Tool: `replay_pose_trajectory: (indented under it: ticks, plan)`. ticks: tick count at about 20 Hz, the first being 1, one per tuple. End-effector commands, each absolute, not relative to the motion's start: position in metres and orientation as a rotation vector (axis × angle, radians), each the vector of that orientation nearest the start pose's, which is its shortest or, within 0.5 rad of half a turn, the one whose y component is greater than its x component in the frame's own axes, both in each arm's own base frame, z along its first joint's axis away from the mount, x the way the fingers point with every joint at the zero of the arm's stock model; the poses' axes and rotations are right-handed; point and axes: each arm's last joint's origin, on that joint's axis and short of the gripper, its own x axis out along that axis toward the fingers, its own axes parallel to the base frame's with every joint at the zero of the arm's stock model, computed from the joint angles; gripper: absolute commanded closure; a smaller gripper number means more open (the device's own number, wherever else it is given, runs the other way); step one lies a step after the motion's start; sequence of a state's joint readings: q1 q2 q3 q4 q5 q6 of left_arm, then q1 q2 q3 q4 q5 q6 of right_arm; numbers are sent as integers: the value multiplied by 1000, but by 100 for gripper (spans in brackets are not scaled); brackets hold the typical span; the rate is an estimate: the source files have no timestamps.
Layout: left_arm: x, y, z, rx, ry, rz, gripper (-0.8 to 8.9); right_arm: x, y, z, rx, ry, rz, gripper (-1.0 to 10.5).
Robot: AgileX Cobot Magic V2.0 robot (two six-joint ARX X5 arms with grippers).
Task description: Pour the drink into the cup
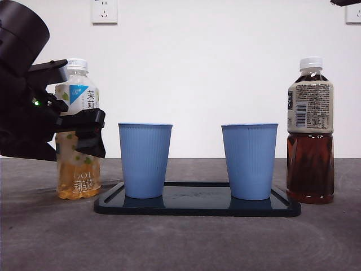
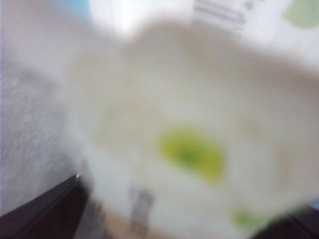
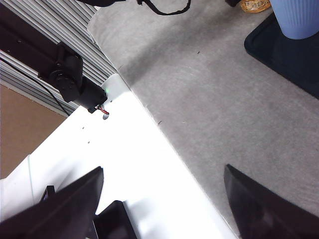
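A clear bottle (image 1: 79,169) of pale yellow drink with a white cap stands upright on the table at the left. My left gripper (image 1: 82,127) reaches in from the left and is open around it at label height. In the left wrist view the bottle (image 2: 189,124) is a close blur filling the space between the jaws of the left gripper (image 2: 184,211). Two blue cups (image 1: 145,161) (image 1: 249,161) stand on a black tray (image 1: 197,206). My right gripper (image 3: 162,172) hangs open and holds nothing, away from the tray, showing only as a black tip (image 1: 345,2).
A bottle of dark brown tea (image 1: 310,141) stands to the right of the tray. The right wrist view shows the table's edge, a white surface (image 3: 124,164) beside it, one blue cup (image 3: 299,17) and a tray corner (image 3: 289,55).
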State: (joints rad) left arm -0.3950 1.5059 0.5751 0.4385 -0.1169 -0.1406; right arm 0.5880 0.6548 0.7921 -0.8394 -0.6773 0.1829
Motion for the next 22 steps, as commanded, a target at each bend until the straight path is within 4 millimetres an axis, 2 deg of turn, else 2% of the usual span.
replay_pose_trajectory:
  ticks: [1,5,11,17,22]
  plan:
    - [259,-106,167,4,506,-243,344,85,79,304,156,819,1139,570]
    - [249,-101,181,-3,525,-238,345,88,78,304,111,786,1065,570]
    - [226,-92,212,-21,494,-241,345,94,78,307,75,710,952,570]
    - [191,-83,238,-37,503,-269,346,99,75,308,26,654,763,570]
    - [154,-75,256,-79,523,-410,387,103,71,307,-29,621,569,570]
